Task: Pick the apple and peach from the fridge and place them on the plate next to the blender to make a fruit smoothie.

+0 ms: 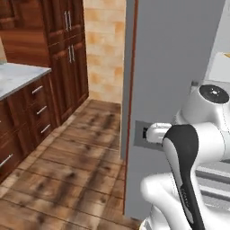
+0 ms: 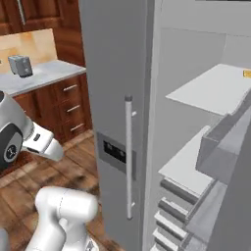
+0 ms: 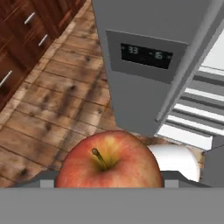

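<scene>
**Apple in the hand, outside the open fridge**

In the hand view the apple (image 3: 109,161) sits close at the bottom, red with a yellow patch near its brown stem, pressed between the two fingertips (image 3: 48,178) at its sides. The hand (image 3: 109,181) is clamped around the fruit. Beyond the apple lies the wooden floor (image 3: 52,105), and further on stands the grey fridge (image 3: 144,52) with its black display panel (image 3: 146,55) facing the camera.

In the right base view the fridge door (image 2: 115,98) carries a long vertical bar handle (image 2: 129,157), with the display panel just beside it. To the right the fridge stands open, showing white shelves (image 2: 215,88) and lower drawers (image 2: 171,215). A small yellow item (image 2: 246,73) lies on the upper shelf at the picture's edge; what it is cannot be told.

Across the floor a counter (image 2: 44,73) with a pale top runs over dark wooden drawers, and a small grey appliance (image 2: 20,65) stands on it.
</scene>
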